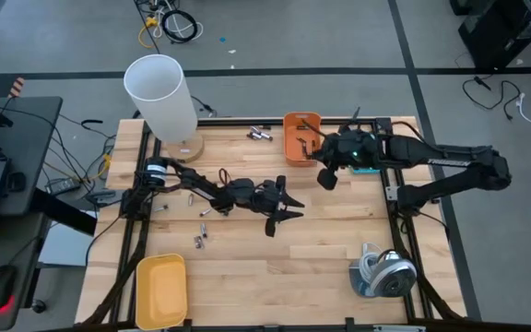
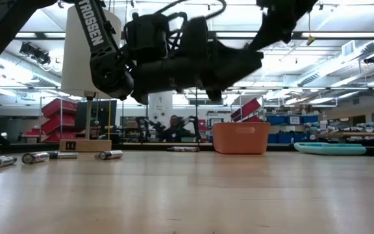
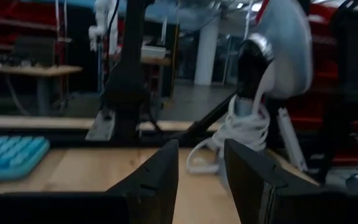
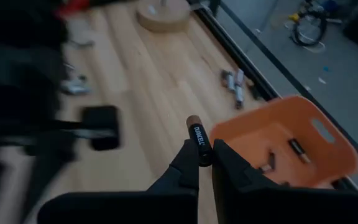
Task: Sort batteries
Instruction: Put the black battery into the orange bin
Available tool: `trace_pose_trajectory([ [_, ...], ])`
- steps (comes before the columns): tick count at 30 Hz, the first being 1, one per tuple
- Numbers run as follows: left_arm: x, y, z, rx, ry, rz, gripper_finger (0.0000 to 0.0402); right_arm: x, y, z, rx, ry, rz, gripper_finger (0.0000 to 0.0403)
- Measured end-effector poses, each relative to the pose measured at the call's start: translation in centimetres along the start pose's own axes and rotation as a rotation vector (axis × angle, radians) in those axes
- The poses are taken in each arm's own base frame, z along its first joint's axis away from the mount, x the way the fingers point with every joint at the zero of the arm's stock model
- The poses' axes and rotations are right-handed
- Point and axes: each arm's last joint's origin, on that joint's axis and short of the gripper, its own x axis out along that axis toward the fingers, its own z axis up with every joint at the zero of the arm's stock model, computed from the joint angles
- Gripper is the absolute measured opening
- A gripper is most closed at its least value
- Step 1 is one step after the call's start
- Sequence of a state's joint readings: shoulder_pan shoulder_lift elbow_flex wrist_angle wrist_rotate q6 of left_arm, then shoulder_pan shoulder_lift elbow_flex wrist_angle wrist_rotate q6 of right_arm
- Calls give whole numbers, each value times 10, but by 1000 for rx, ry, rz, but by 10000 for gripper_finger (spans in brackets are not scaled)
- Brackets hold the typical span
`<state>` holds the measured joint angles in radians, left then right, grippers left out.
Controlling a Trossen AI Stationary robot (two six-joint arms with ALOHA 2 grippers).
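"DURACELL" legible on black battery (image 4: pixel 200 143), pinched upright in right gripper (image 4: pixel 205 163) just beside orange bin (image 4: pixel 328 163). "TROSSEN" on arm in low view only. Left gripper (image 3: pixel 201 171) parted, empty, mid-table. Loose batteries (image 2: pixel 34 156) scattered at left.

A big white cup-shaped tube (image 1: pixel 161 95) stands on a round wooden base (image 1: pixel 188 146) at the back of the wooden table (image 1: pixel 321 249). Far from the tube, at the table's near corner, lies a grey and white thing with a coiled cord (image 1: pixel 382 273). A blue tray (image 3: pixel 8 155) lies flat on the wood. Off the table, beyond the tube, cables (image 1: pixel 169 23) lie on the grey floor.
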<state>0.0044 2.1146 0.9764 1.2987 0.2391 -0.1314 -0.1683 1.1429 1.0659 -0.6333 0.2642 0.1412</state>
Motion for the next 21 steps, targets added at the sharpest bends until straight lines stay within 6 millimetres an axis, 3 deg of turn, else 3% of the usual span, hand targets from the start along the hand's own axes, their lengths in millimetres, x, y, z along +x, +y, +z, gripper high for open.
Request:
trace_pose_trajectory([
  [7, -8, -9, 36, 75, -80, -38, 111, 39, -22, -9, 72, 173, -137, 13],
  [14, -38, -12, 79, 124, -160, 6, 104, 67, -46, -16, 292, 268, -231, 14],
  [21, -70, -13, 108, 133, -228, 101, 104, 87, -59, -30, 395, 431, -175, 15],
])
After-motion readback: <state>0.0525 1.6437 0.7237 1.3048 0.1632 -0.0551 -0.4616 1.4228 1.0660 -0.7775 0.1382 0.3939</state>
